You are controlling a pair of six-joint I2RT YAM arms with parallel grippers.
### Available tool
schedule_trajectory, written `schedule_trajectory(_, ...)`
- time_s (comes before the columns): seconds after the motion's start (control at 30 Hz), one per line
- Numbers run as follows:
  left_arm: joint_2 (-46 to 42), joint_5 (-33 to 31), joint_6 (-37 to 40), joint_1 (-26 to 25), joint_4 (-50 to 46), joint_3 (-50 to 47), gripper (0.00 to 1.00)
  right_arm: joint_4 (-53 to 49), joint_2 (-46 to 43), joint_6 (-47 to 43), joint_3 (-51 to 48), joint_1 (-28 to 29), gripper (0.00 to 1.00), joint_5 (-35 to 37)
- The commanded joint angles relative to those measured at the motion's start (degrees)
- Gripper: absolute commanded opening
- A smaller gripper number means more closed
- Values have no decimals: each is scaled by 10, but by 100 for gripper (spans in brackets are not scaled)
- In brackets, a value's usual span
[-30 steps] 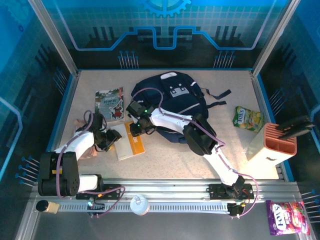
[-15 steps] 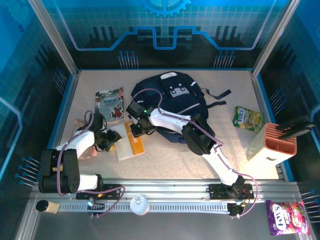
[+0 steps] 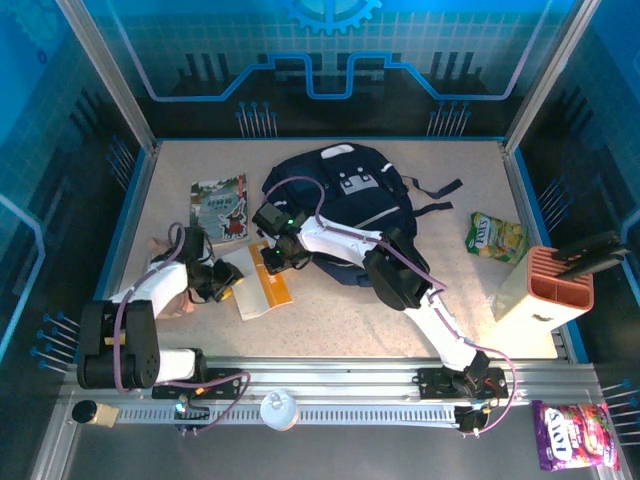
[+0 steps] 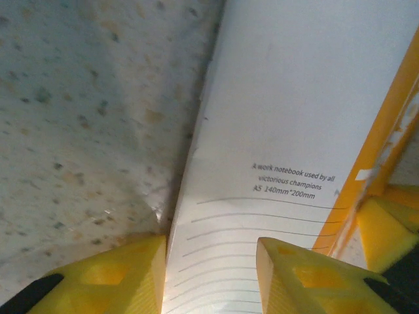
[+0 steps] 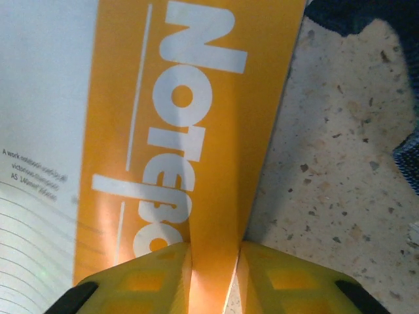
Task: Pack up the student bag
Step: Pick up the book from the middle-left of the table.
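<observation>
Top view, student bag (image 3: 350, 205) just 12 o'clock of table centre, notebook (image 3: 268, 285) at its 8 o'clock, more skewed than half a second ago, left wrist view, left gripper (image 4: 211, 278) spread over notebook's (image 4: 294, 98) white cover, right wrist view, right gripper (image 5: 215, 275) closing on orange cover edge.

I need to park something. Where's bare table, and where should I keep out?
Bare: the far right corner, between the student bag and the snack pouch; the far left corner beyond the picture book; the near patch between the right arm and the white holder. Crowded: near left, where the left pincer and right pincer meet at the notebook.
</observation>
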Motion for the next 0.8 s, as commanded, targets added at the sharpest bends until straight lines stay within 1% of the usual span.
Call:
schedule_trajectory(0.0, -36, 110, -8, -3, 32, 15, 39, -30, 34, 5, 12, 9, 25, -1)
schedule_trajectory(0.07, -50, 118, -7, -3, 29, 14, 38, -35, 35, 7, 13, 9, 24, 12)
schedule_trajectory(0.17, -63, 109, -5, -3, 26, 5, 38, -43, 37, 8, 14, 8, 23, 31)
schedule_trajectory(0.33, -49, 108, -13, -3, 47, -9, 37, -48, 39, 6, 14, 8, 23, 38)
schedule_trajectory(0.4, -40, 89, -12, -3, 43, -10, 37, -49, 40, 6, 14, 7, 22, 40)
schedule_trajectory(0.53, -22, 28, -15, -3, 16, -9, 36, -52, 42, 6, 13, 7, 22, 45)
schedule_trajectory(0.77, -17, -19, -29, -3, 8, -20, 36, -59, 46, 4, 15, 7, 19, 57)
